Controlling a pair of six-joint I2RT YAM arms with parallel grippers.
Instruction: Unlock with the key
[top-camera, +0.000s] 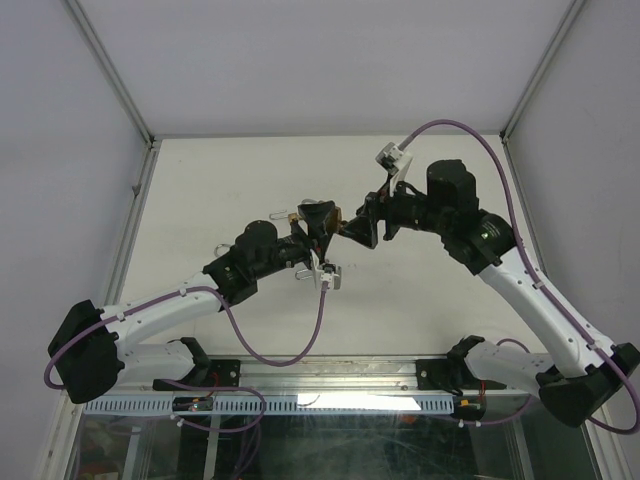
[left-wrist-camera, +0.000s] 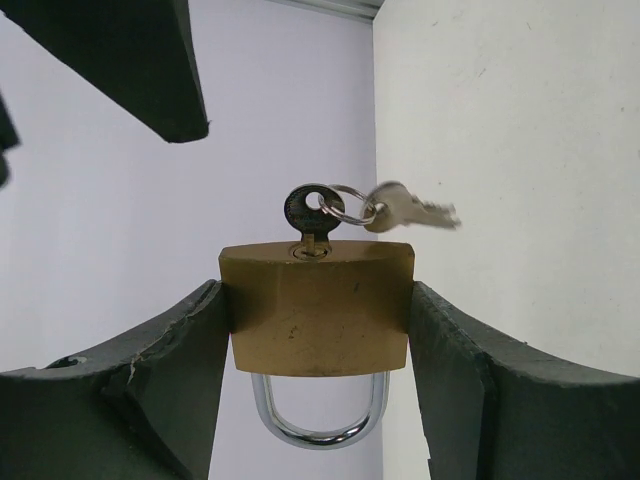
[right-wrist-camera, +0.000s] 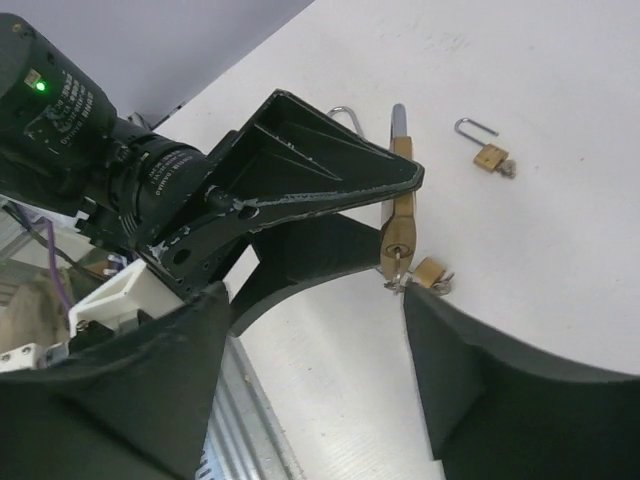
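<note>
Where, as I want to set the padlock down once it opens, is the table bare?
Bare: the far strip of table behind both arms, and the near patch between the arms, up to the rail. Crowded: the middle, where the left gripper holds the padlock before the right gripper, with spare padlocks lying close by.

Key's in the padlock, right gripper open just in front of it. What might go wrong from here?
1. The right gripper may pinch the dangling spare key instead of the inserted key, so turning fails.
2. The padlock is clamped only by its sides between the left fingers; torque might twist it loose.
</note>
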